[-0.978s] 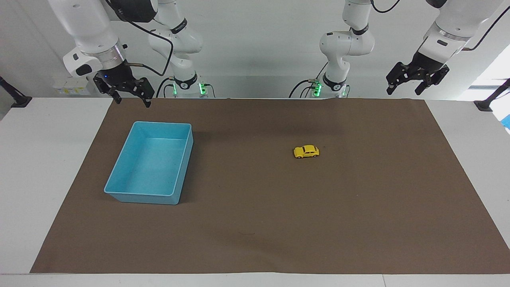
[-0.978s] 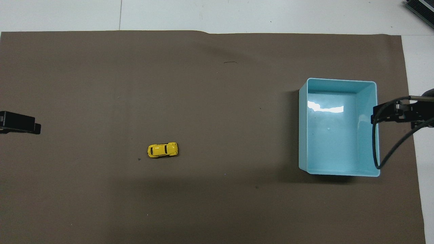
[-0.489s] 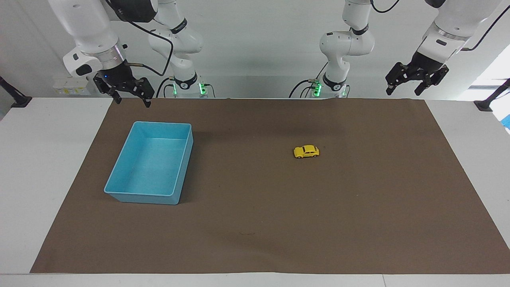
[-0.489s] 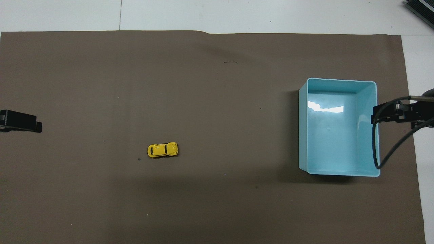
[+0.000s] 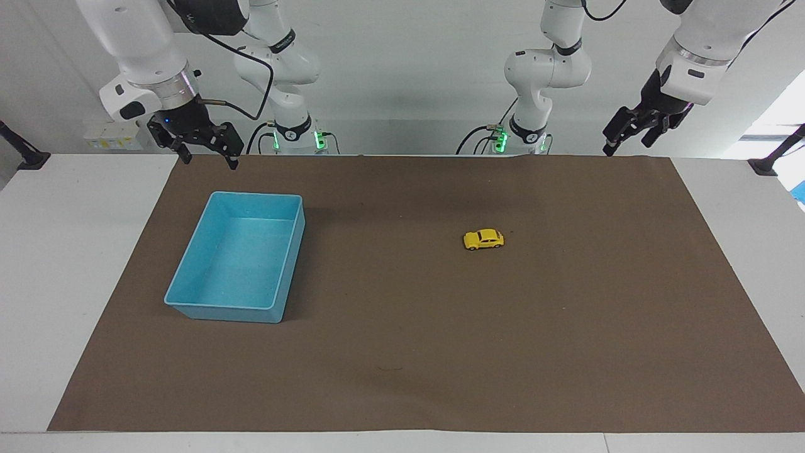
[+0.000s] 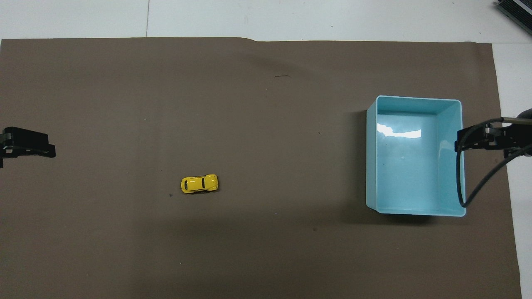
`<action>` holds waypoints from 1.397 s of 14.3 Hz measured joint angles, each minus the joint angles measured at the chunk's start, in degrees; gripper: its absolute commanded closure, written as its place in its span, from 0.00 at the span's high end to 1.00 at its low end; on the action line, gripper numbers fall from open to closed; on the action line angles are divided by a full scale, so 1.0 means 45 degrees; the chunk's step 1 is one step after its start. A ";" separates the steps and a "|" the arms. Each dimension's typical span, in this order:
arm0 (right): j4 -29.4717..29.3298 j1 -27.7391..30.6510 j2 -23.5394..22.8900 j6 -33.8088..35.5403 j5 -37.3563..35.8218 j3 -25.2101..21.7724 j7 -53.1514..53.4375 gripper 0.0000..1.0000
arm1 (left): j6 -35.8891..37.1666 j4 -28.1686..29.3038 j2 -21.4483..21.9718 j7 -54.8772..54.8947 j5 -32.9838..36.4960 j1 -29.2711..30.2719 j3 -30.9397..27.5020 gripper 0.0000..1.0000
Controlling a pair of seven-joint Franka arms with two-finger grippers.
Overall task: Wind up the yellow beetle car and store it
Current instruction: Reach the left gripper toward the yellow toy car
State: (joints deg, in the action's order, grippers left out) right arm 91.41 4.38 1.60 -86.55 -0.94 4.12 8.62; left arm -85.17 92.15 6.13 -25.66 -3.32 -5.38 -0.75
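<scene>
Since a second ago, your left gripper [image 5: 626,133] has turned and drifted a little toward the middle of the table, so that you now see it more edge-on, while nothing else on the table has shifted. It hangs high over the mat's edge at the left arm's end, close to the robots, with its fingers apart and nothing between them; from above only its dark tip [image 6: 29,143] shows at the frame's side. Your right gripper [image 5: 204,151] hangs raised at the right arm's end, seen from above at the outer side of the blue bin [image 5: 188,302], its fingers also spread and empty, a black cable looping off its wrist. That arm is waiting. Count what you have: two arms, one yellow beetle car [image 5: 483,239], one bin. You will find the car standing on its wheels on the brown mat [image 5: 440,352], toward the left arm's end, well apart from both grippers and from the bin, its length running along the table. The bin sits on the mat toward the right arm's end, upright, with only a glare patch on its floor in the overhead view [image 6: 451,199]. The mat covers most of a white table [image 5: 63,251], whose bare margins show at both ends and along the edge away from the robots. You can see a plain white wall past the arm bases, which show green lights.
</scene>
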 measured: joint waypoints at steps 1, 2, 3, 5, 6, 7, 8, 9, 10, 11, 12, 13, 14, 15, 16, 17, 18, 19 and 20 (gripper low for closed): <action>0.0000 0.0000 0.0000 0.0000 0.0000 0.0000 0.0000 1.00 | 0.0000 0.0056 -0.0003 -0.1456 -0.0188 -0.0039 -0.0004 1.00; 0.0000 0.0000 0.0000 0.0000 0.0000 0.0000 0.0000 1.00 | 0.0000 0.0137 -0.0010 -0.3134 -0.0438 -0.0056 -0.0004 1.00; 0.0000 0.0000 0.0000 0.0000 0.0000 0.0000 0.0000 1.00 | -0.0004 0.0234 -0.0029 -0.4960 -0.0682 -0.0079 -0.0004 1.00; 0.0000 0.0000 0.0000 0.0000 0.0000 0.0000 0.0000 1.00 | -0.0127 0.0560 -0.0062 -0.8341 -0.0879 -0.0331 0.0011 1.00; 0.0000 0.0000 0.0000 0.0000 0.0000 0.0000 0.0000 1.00 | -0.0235 0.0797 -0.0076 -0.9733 -0.0902 -0.0544 0.0016 1.00; 0.0000 0.0000 0.0000 0.0000 0.0000 0.0000 0.0000 1.00 | -0.0466 0.1068 -0.0091 -1.1183 -0.0909 -0.0769 0.0018 1.00; 0.0000 0.0000 0.0000 0.0000 0.0000 0.0000 0.0000 1.00 | -0.0905 0.1417 -0.0108 -1.2781 -0.0910 -0.1004 0.0020 1.00; 0.0000 0.0000 0.0000 0.0000 0.0000 0.0000 0.0000 1.00 | -0.1494 0.1827 -0.0125 -1.4257 -0.0910 -0.1249 0.0026 1.00; 0.0000 0.0000 0.0000 0.0000 0.0000 0.0000 0.0000 1.00 | -0.2225 0.2319 -0.0151 -1.5866 -0.0911 -0.1493 0.0037 1.00; 0.0000 0.0000 0.0000 0.0000 0.0000 0.0000 0.0000 1.00 | -0.2749 0.2706 -0.0181 -1.7126 -0.0911 -0.1629 0.0044 1.00; 0.0000 0.0000 0.0000 0.0000 0.0000 0.0000 0.0000 1.00 | -0.3136 0.3079 -0.0202 -1.8165 -0.0911 -0.1693 0.0040 1.00; 0.0000 0.0000 0.0000 0.0000 0.0000 0.0000 0.0000 1.00 | -0.3324 0.3361 -0.0205 -1.8682 -0.0911 -0.1699 0.0036 1.00; 0.0000 0.0000 0.0000 0.0000 0.0000 0.0000 0.0000 1.00 | -0.3487 0.3636 -0.0204 -1.8964 -0.0911 -0.1700 0.0025 1.00; 0.0000 0.0000 0.0000 0.0000 0.0000 0.0000 0.0000 1.00 | -0.3730 0.3934 -0.0199 -1.9111 -0.0917 -0.1737 0.0023 1.00; 0.0000 0.0000 0.0000 0.0000 0.0000 0.0000 0.0000 1.00 | -0.4116 0.4302 -0.0196 -1.9301 -0.0930 -0.1886 0.0033 1.00; 0.0000 0.0000 0.0000 0.0000 0.0000 0.0000 0.0000 1.00 | -0.4745 0.4782 -0.0200 -1.9681 -0.0933 -0.2162 0.0036 1.00; 0.0001 0.0000 0.0000 0.0000 0.0000 0.0000 0.0000 1.00 | -0.5616 0.5365 -0.0213 -2.0230 -0.0934 -0.2520 0.0045 1.00; 0.0001 0.0000 0.0000 0.0000 0.0000 0.0000 0.0000 1.00 | -0.6561 0.5995 -0.0236 -2.0806 -0.0934 -0.2895 0.0059 1.00; 0.0001 0.0000 0.0000 0.0000 0.0000 0.0000 0.0000 1.00 | -0.7440 0.6634 -0.0291 -2.1203 -0.0934 -0.3239 0.0072 1.00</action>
State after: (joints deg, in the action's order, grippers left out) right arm 91.42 4.38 1.60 -86.55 -0.94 4.12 8.62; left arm -118.64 122.00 4.81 -121.08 -7.52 -19.96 -0.42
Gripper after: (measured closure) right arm 0.000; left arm 0.000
